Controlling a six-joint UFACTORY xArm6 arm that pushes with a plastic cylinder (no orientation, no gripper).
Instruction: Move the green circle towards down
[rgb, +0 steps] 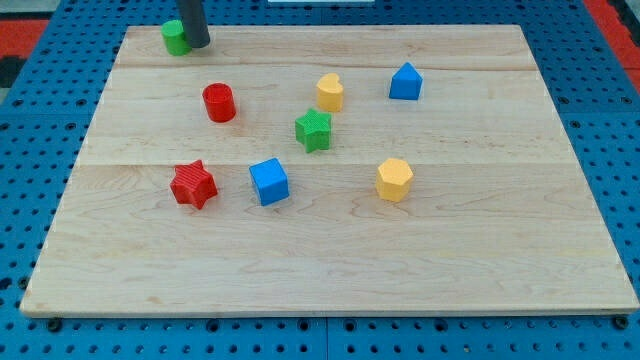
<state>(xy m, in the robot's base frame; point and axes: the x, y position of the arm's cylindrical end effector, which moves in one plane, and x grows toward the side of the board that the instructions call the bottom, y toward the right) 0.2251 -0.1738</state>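
Tip (197, 44) touching green circle (175, 38), right side, board's top-left.

The bench (330, 250) is pale wood with fine grain, on a blue pegboard (30, 180). On it: 2 green pieces, a circle (174, 38) and a star (313, 130); 2 red, a cylinder (219, 102) and a star (193, 185); 2 blue, a cube (269, 181) and a triangle; 2 yellow, a heart (330, 92) and a hexagon (394, 179). My tip (197, 44) is dark grey.

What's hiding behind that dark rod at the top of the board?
The green circle sits there at the board's top edge. Only its left part shows; my tip covers its right side, so contact cannot be confirmed.
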